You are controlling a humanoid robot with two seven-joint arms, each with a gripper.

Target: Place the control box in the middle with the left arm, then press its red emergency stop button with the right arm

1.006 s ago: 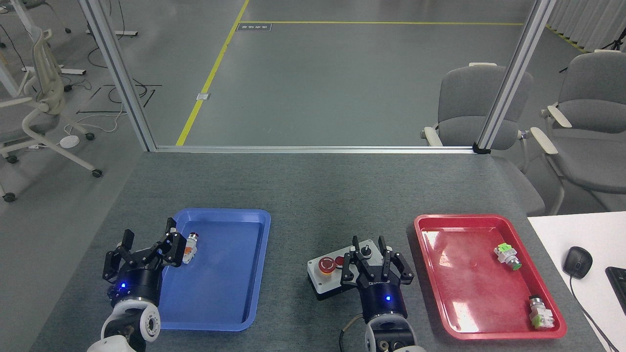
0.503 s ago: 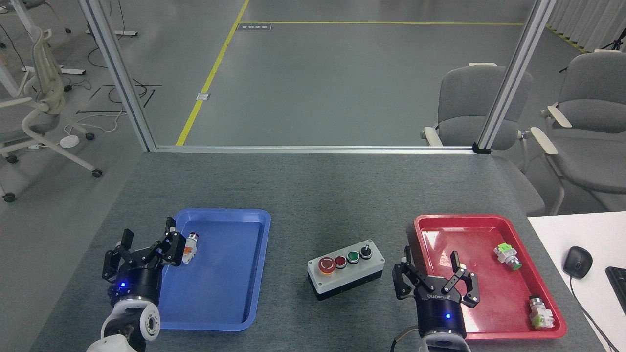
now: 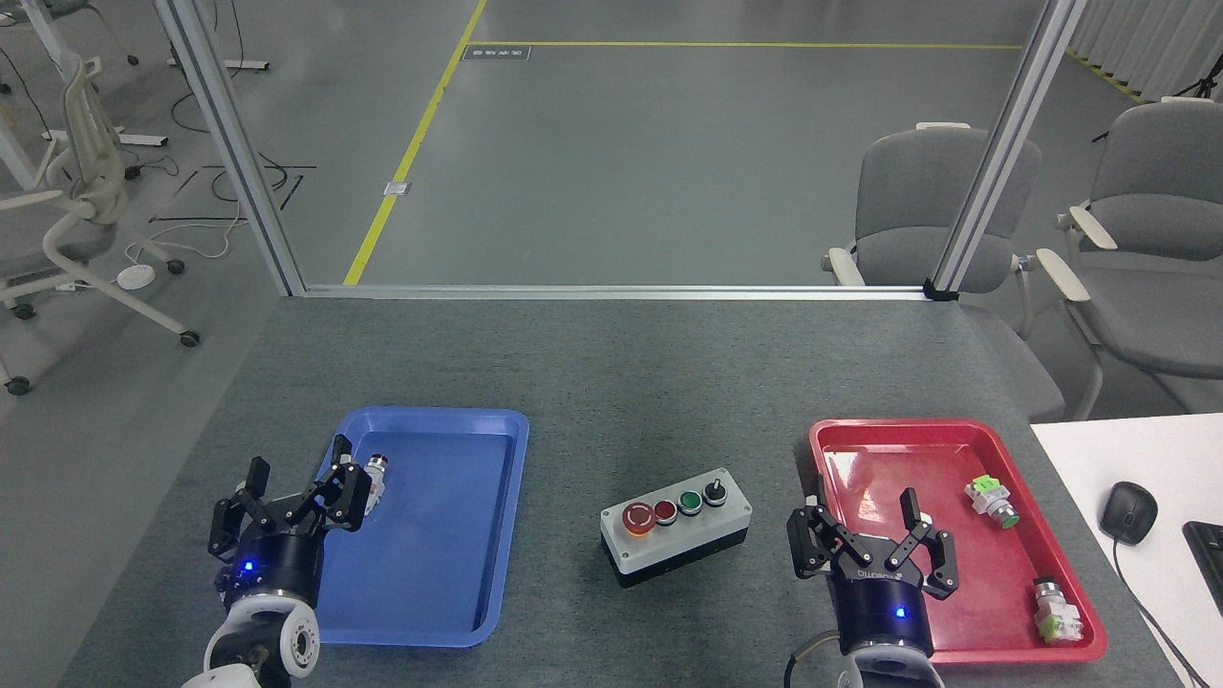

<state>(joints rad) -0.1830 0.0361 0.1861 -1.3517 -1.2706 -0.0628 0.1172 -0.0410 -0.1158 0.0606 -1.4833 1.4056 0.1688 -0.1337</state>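
Now the control box (image 3: 676, 526) lies on the dark-grey worktop (image 3: 611, 382) between the blue tray (image 3: 502, 535) and the red tray (image 3: 831, 459), its long axis running left to right and a little tilted. Its red emergency stop button (image 3: 638, 517) sits at the box's left end. The right gripper (image 3: 871, 545), jaws wide and empty, is nearer, just right of the box. The left gripper (image 3: 291, 492), jaws also wide, hovers well apart at the blue tray's left edge.

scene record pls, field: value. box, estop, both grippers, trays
control box: on grey tabletop between the trays, ungripped
red emergency stop button: box's left end, nothing touching it
left gripper: open, at blue tray left edge
right gripper: open, over red tray left side
blue tray contents: one loose button
red tray contents: two loose buttons
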